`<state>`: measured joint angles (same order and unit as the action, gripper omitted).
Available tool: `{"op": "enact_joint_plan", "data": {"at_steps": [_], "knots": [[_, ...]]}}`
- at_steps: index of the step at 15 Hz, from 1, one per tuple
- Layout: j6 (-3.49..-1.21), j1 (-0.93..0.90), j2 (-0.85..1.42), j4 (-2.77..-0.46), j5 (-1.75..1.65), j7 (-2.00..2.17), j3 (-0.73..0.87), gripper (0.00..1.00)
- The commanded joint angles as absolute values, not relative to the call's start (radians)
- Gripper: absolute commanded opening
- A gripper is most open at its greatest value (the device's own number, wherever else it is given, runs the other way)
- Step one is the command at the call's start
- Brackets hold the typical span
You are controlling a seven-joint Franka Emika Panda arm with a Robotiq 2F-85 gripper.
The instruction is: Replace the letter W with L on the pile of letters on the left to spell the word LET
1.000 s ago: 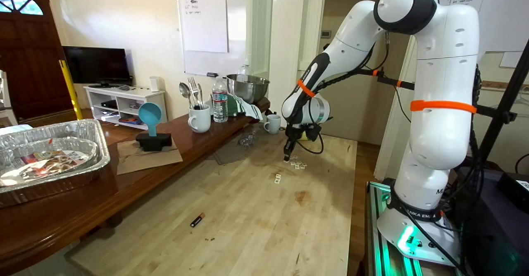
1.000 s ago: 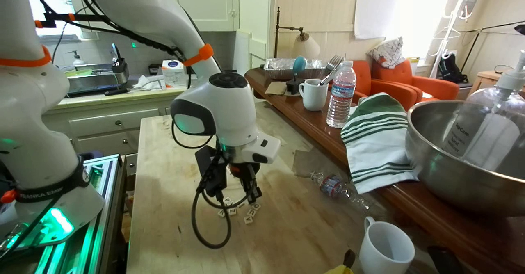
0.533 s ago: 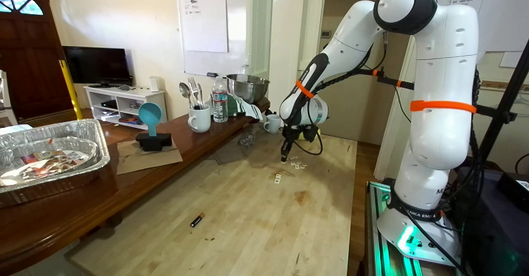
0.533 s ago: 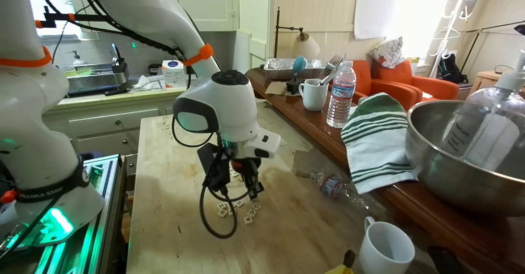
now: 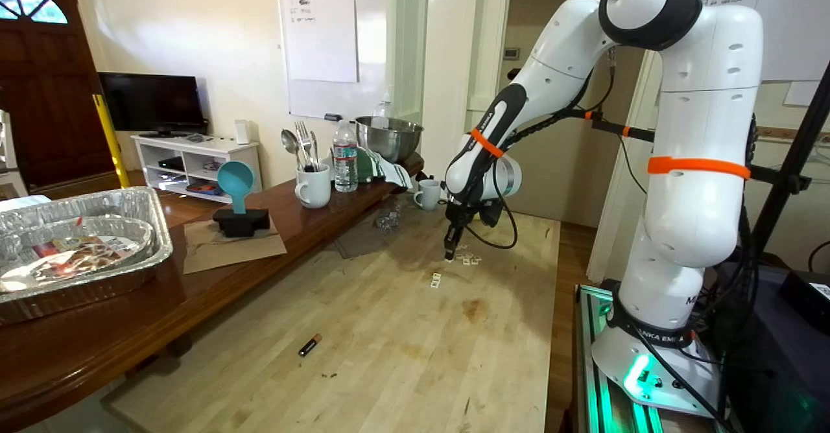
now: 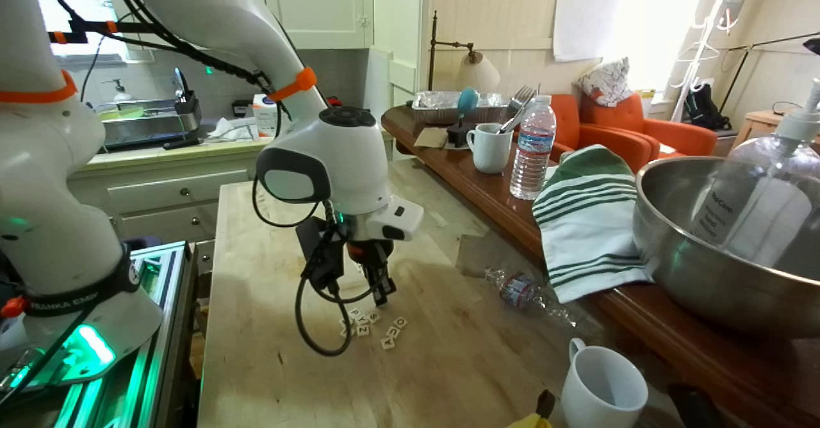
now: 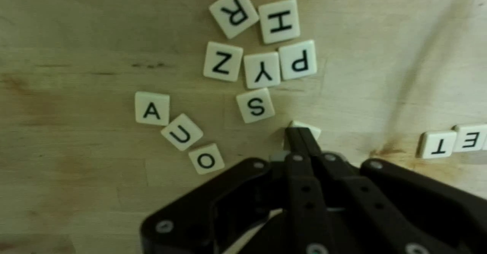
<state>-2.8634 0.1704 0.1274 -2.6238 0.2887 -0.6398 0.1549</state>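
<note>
Letter tiles (image 7: 262, 70) lie loose across the upper middle and left of centre in the wrist view, while T (image 7: 439, 144) and E (image 7: 470, 138) sit side by side at its right edge — presumably set apart as the end of LET, since, read upside down, the sliver of tile (image 7: 485, 143) beyond E falls in the first-letter place. Neither L nor W can be read. The claw (image 7: 299, 129) is fully closed, its fingers (image 7: 296, 143) together with nothing visible between them, in front of a half-hidden tile (image 7: 311, 126); whether they touch it, and what letter it shows, cannot be told. Closed like this, the claw probably serves as a pusher — better for sliding a flat tile than for lifting it. Nine loose tiles show their letters, one is half-hidden, two sit in the word and one is cut off; in an exterior view there are two white mugs (image 6: 489, 151), two water bottles (image 6: 534, 152) and one metal bowl (image 6: 705, 280).
</note>
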Motion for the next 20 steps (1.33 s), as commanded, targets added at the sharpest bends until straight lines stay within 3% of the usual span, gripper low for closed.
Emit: {"op": "enact_joint_plan", "data": {"at_steps": [1, 8, 20], "knots": [[-2.858, 0.139, 0.116, -2.71, 0.264, -0.543, 0.158, 0.0], [-2.889, 0.096, 0.055, -2.812, 0.262, -0.305, 0.138, 0.0], [-2.847, 0.081, 0.087, -2.747, 0.24, -0.01, 0.107, 0.0]]}}
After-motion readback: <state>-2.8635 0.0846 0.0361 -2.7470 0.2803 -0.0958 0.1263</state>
